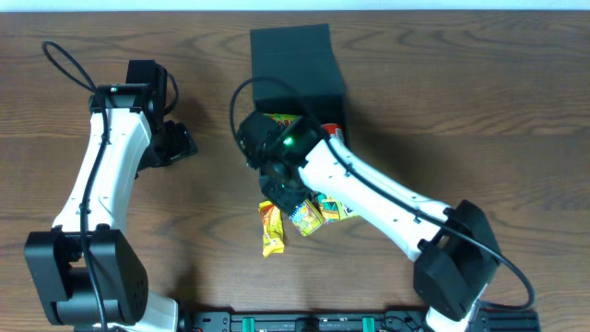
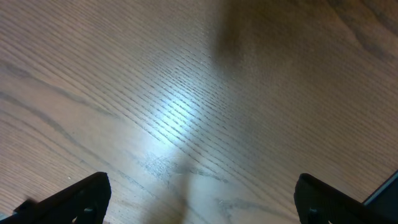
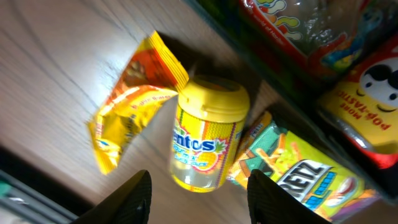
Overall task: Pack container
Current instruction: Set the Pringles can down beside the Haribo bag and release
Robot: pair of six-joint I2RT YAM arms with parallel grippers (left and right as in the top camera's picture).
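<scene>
The container [image 1: 295,65] is a dark box at the back middle of the table, with snack packets showing at its open front. In the right wrist view its dark wall [image 3: 283,102] runs diagonally, with packets [image 3: 298,25] behind it. My right gripper [image 1: 281,189] is open just in front of the box. In its wrist view the fingers [image 3: 202,202] hang above a yellow Mentos bottle [image 3: 205,137], apart from it. A yellow packet [image 3: 134,109] lies left of the bottle, a green pretzel packet [image 3: 305,174] to its right. My left gripper [image 1: 175,143] is open and empty over bare wood [image 2: 199,199].
Loose packets lie in front of the box: a yellow one [image 1: 272,231] and a green-yellow one [image 1: 307,218]. A red packet [image 3: 373,106] shows at the box's edge. The right arm [image 1: 387,207] crosses the table from the front right.
</scene>
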